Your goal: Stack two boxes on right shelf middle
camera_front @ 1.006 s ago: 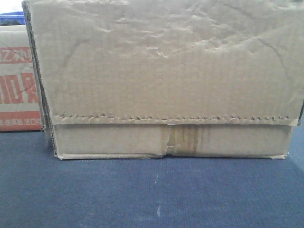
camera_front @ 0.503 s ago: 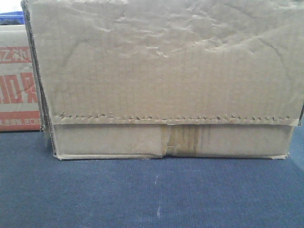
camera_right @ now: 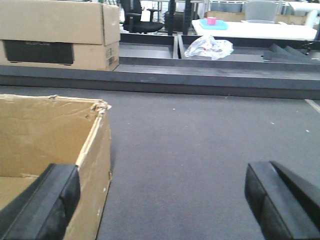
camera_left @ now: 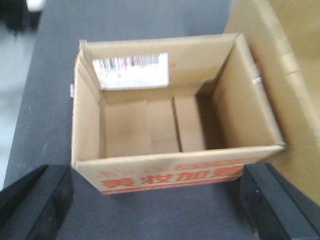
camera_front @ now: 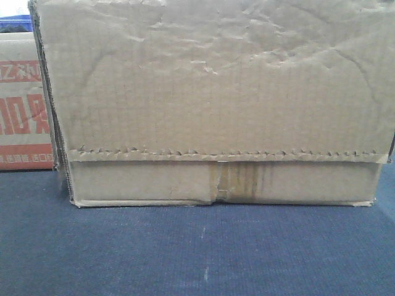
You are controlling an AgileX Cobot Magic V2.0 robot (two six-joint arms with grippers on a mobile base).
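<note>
On dark woven cloth [camera_front: 203, 246]: large wrinkled corrugated carton [camera_front: 216, 86], serrated tape strip [camera_front: 216, 154]; just beside, open carton [camera_left: 150, 130] printed in red Chinese, barcode label [camera_left: 130, 70] inside. Jaws of left gripper [camera_left: 155, 172] wide apart before it; of right gripper [camera_right: 161, 170], wide apart too.

At least four boxes: plain box [camera_front: 216, 80], red-print box [camera_left: 165, 175], two far boxes [camera_right: 55, 22]. One plastic bag [camera_right: 209, 47]. One desk [camera_front: 197, 253].

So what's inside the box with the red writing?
Nothing: the box looks empty, just its folded bottom flaps and a white label on the far inside wall. The inside of its near wall is hidden.
</note>
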